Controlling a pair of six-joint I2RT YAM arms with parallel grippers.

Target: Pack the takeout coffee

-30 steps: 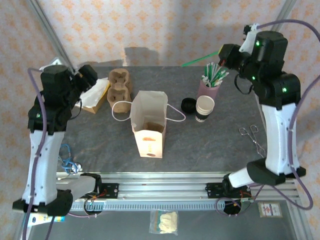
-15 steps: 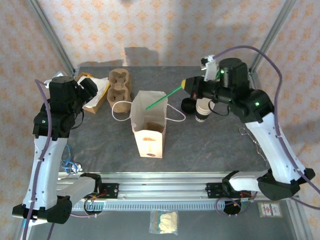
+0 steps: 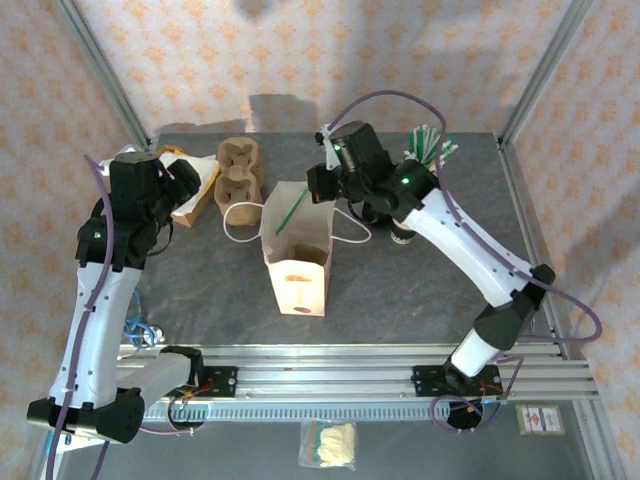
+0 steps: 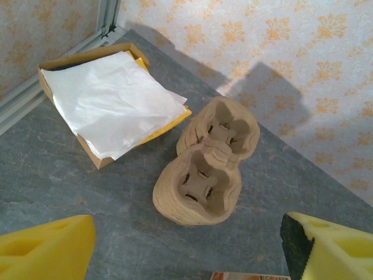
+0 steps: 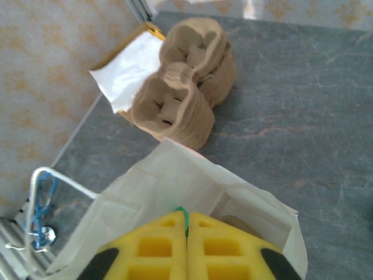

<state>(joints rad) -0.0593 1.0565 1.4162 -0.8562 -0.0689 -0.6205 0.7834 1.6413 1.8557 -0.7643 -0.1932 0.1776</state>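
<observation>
My right gripper hangs over the open white paper bag in the middle of the table, shut on a thin green straw. The straw slants down to the left into the bag's mouth. In the right wrist view the yellow pads press together with the green straw pinched between them, above the bag. My left gripper is open at the back left with nothing in it. The takeout coffee is partly hidden.
A stack of brown pulp cup carriers stands beside a cardboard box of white napkins at the back left. Behind my right arm are a cup of straws and a partly covered paper cup.
My right arm has swung left from the straw cup, carrying the green straw, and now holds it over the bag with its tip inside. The left arm has shifted only slightly.
</observation>
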